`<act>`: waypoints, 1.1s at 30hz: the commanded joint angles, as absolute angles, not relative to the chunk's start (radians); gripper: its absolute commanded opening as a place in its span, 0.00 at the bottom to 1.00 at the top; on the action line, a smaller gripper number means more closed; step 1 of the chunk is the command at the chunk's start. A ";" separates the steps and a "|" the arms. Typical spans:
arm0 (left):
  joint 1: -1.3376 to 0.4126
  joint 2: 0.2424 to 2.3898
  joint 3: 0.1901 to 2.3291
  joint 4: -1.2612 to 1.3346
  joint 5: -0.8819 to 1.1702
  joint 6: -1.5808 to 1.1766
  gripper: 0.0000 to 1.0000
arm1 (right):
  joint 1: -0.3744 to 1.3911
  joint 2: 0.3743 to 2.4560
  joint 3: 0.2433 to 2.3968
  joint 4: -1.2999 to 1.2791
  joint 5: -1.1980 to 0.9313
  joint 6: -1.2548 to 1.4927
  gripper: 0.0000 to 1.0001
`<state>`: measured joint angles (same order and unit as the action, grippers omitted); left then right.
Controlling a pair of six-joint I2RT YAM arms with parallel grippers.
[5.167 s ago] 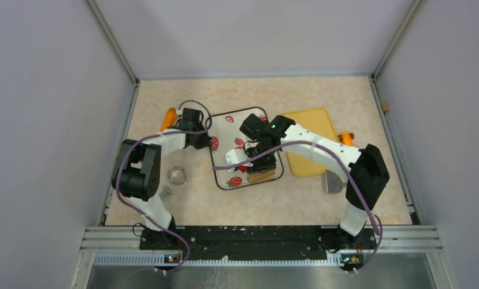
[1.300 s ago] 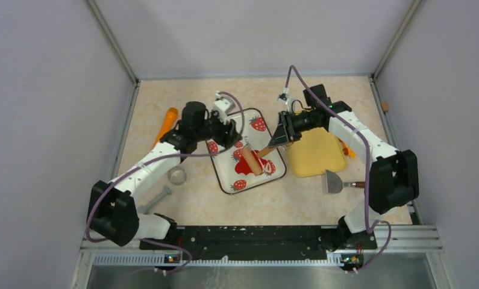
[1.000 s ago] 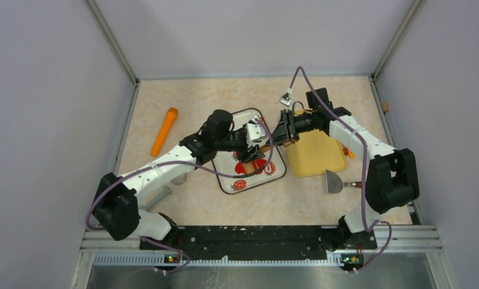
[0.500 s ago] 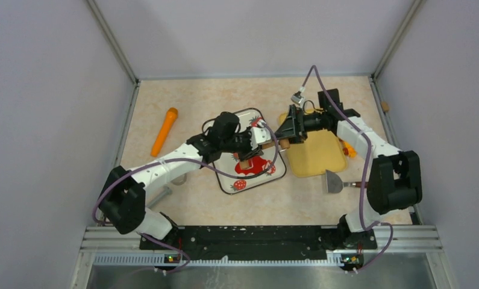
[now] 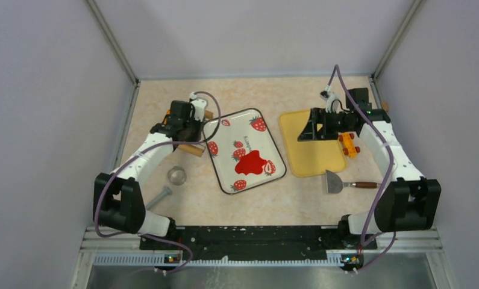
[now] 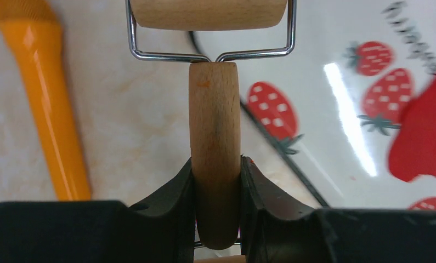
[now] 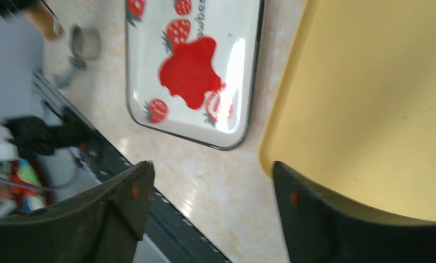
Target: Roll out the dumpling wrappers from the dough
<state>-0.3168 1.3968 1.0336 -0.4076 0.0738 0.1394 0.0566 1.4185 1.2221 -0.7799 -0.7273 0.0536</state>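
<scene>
The dough point(image 5: 252, 162) is a flattened, ragged red blob on the strawberry-print tray point(image 5: 267, 135); it also shows in the right wrist view point(image 7: 191, 71) and at the right edge of the left wrist view point(image 6: 424, 137). My left gripper point(image 5: 185, 132) hovers over the table left of the tray, shut on the wooden handle point(image 6: 214, 126) of a rolling pin, whose drum point(image 6: 207, 13) points ahead. My right gripper point(image 5: 307, 129) hangs open and empty over the yellow board point(image 5: 312, 159). No dumpling wrappers are in view.
An orange-handled tool point(image 6: 40, 98) lies beside the rolling pin. A metal ring cutter point(image 5: 176, 175) and a bolt point(image 5: 158, 195) sit near the left arm. An orange toy car point(image 5: 347, 144) and a scraper point(image 5: 333, 180) lie by the board.
The left gripper closed on the rolling pin over the tray and carried it left, off the tray. The right gripper let go, opened and drew back right over the yellow board.
</scene>
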 commanded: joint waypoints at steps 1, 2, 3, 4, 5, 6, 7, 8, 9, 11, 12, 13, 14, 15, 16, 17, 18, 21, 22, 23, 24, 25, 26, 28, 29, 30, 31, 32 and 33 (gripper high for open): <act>-0.217 1.453 1.080 -0.445 -0.061 0.060 0.00 | 0.061 1.333 1.143 -0.830 -0.582 0.018 0.95; -0.203 1.475 1.092 -0.442 -0.063 0.061 0.00 | 0.061 1.328 1.129 -0.833 -0.572 0.017 0.96; -0.189 1.506 1.112 -0.444 -0.059 0.060 0.00 | 0.060 1.328 1.120 -0.842 -0.570 0.010 0.97; -0.178 1.538 1.133 -0.453 -0.052 0.059 0.00 | 0.062 1.325 1.109 -0.846 -0.568 0.006 0.97; -0.170 1.569 1.154 -0.462 -0.054 0.059 0.00 | 0.061 1.323 1.105 -0.851 -0.574 -0.010 0.97; -0.161 1.598 1.169 -0.461 -0.062 0.057 0.00 | 0.060 1.320 1.105 -0.856 -0.589 -0.036 0.97; -0.153 1.620 1.180 -0.453 -0.070 0.060 0.00 | 0.061 1.317 1.108 -0.854 -0.600 -0.046 0.97; -0.144 1.638 1.189 -0.442 -0.073 0.067 0.00 | 0.060 1.314 1.113 -0.850 -0.605 -0.043 0.97; -0.136 1.657 1.199 -0.435 -0.074 0.078 0.00 | 0.061 1.312 1.118 -0.845 -0.606 -0.036 0.97; -0.122 1.701 1.236 -0.444 -0.074 0.099 0.00 | 0.060 1.308 1.125 -0.839 -0.608 -0.033 0.97; -0.113 1.722 1.255 -0.460 -0.065 0.105 0.00 | 0.061 1.307 1.132 -0.842 -0.619 -0.041 0.98; -0.105 1.744 1.275 -0.474 -0.057 0.109 0.00 | 0.061 1.308 1.136 -0.848 -0.636 -0.057 0.98; -0.097 1.762 1.291 -0.489 -0.052 0.109 0.00 | 0.060 1.309 1.145 -0.857 -0.650 -0.069 0.98; -0.090 1.776 1.301 -0.497 -0.052 0.109 0.00 | 0.061 1.312 1.154 -0.867 -0.665 -0.074 0.98; -0.081 1.786 1.307 -0.499 -0.048 0.108 0.00 | 0.062 1.319 1.165 -0.884 -0.685 -0.083 0.98; -0.074 1.795 1.309 -0.498 -0.031 0.112 0.00 | 0.062 1.329 1.176 -0.895 -0.700 -0.089 0.98; -0.068 1.803 1.310 -0.496 -0.014 0.123 0.00 | 0.061 1.331 1.178 -0.893 -0.699 -0.086 0.98; -0.063 1.844 1.327 -0.523 0.070 0.168 0.00 | 0.060 1.317 1.158 -0.850 -0.631 -0.069 0.98; -0.062 1.860 1.336 -0.536 0.074 0.171 0.00 | 0.061 1.319 1.155 -0.844 -0.612 -0.051 0.98; -0.061 1.872 1.343 -0.546 0.078 0.172 0.00 | 0.061 1.326 1.156 -0.846 -0.599 -0.038 0.98; -0.060 1.881 1.347 -0.555 0.086 0.172 0.01 | 0.061 1.332 1.160 -0.853 -0.596 -0.033 0.99; -0.058 1.886 1.348 -0.560 0.098 0.171 0.00 | 0.061 1.335 1.163 -0.856 -0.595 -0.033 0.99; -0.058 1.887 1.346 -0.563 0.110 0.168 0.00 | 0.061 1.335 1.164 -0.857 -0.592 -0.036 0.99; -0.058 1.890 1.338 -0.563 0.121 0.150 0.02 | 0.062 1.339 1.169 -0.856 -0.580 -0.042 0.99; -0.058 1.893 1.336 -0.565 0.119 0.140 0.05 | 0.061 1.342 1.171 -0.857 -0.579 -0.047 0.99; -0.058 1.896 1.336 -0.568 0.114 0.131 0.10 | 0.061 1.347 1.174 -0.857 -0.578 -0.054 0.99; -0.058 1.896 1.335 -0.571 0.104 0.121 0.15 | 0.062 1.349 1.177 -0.857 -0.578 -0.058 0.99; -0.058 1.896 1.336 -0.576 0.094 0.110 0.24 | 0.062 1.351 1.179 -0.856 -0.579 -0.060 0.99; -0.058 1.891 1.333 -0.581 0.082 0.099 0.31 | 0.062 1.351 1.182 -0.855 -0.580 -0.063 0.99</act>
<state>-0.0601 1.9034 1.3037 -0.5625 0.0860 0.1368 0.0570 1.3499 1.1278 -0.8749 -0.5915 -0.0448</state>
